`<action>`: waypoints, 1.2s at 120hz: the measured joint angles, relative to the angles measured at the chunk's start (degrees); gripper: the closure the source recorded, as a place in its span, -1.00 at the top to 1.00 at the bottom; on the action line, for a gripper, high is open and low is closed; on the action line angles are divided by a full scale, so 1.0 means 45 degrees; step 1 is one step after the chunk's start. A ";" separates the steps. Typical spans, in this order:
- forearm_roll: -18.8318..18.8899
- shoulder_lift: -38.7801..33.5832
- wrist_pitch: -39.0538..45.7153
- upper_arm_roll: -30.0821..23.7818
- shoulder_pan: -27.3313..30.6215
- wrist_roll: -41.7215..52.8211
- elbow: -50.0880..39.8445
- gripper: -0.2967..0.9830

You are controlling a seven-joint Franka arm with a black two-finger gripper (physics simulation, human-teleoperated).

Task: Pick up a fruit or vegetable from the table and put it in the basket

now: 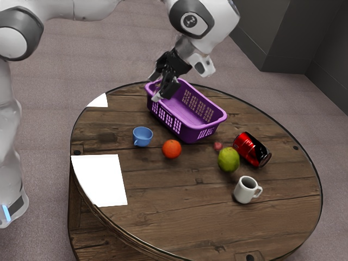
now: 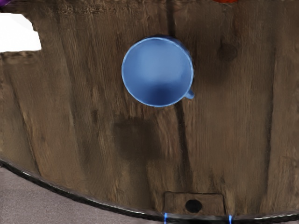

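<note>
Exterior view, things around: what is listed?

One cup (image 1: 142, 136), blue, upright, empty; one mug (image 1: 246, 190), white, upright, handle toward the exterior view's right; one can (image 1: 253, 149), red and black, on its side. Two white patches (image 1: 103, 182) on the wood.

And the task's pieces?

One orange (image 1: 172, 149), between cup and mug, near the basket (image 1: 190, 134). One green fruit (image 1: 228, 160), close beside the can. One small red item (image 1: 218, 146) (kind uncertain) between basket and green fruit. Basket: purple, pierced walls, bare floor visible.

Obstructions?

The cup, standing beside the orange toward the exterior view's left; the basket wall, behind the orange. The can crowds the green fruit.

Arm and hand?

Arm (image 1: 60, 10): enters at the exterior view's upper left, crosses the top, then bends down. Claw (image 1: 153, 89): slanted down toward the exterior view's left, overlapping the basket's corner in that view (height above it, cannot tell). Fingers wide apart, nothing between them. The wrist view looks down into the cup.

Edges and open room?

Table (image 1: 163, 217): round, dark rim. In the wrist view the rim curves below the cup, bare wood between, floor beyond. A narrow bare strip parts cup and orange; a broader one parts orange and green fruit. Widest bare wood: from the orange toward the exterior view's lower edge.
</note>
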 joint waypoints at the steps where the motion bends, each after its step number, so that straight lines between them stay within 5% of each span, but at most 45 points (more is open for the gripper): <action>1: 0.0028 -0.0004 0.0258 -0.0004 -0.0064 0.0001 -0.0027 0.54; 17: 0.0217 -0.0038 0.3228 -0.0029 -0.1184 0.0005 -0.0314 0.54; 32: -0.0436 -0.0441 0.4930 0.0095 -0.1995 -0.0079 -0.2117 0.53; 54: -0.1445 -0.1165 0.7003 0.0081 -0.0605 -0.0440 -0.4595 0.54; 144: -0.2494 -0.0324 1.0018 0.0049 -0.0022 -0.3206 -0.6493 0.54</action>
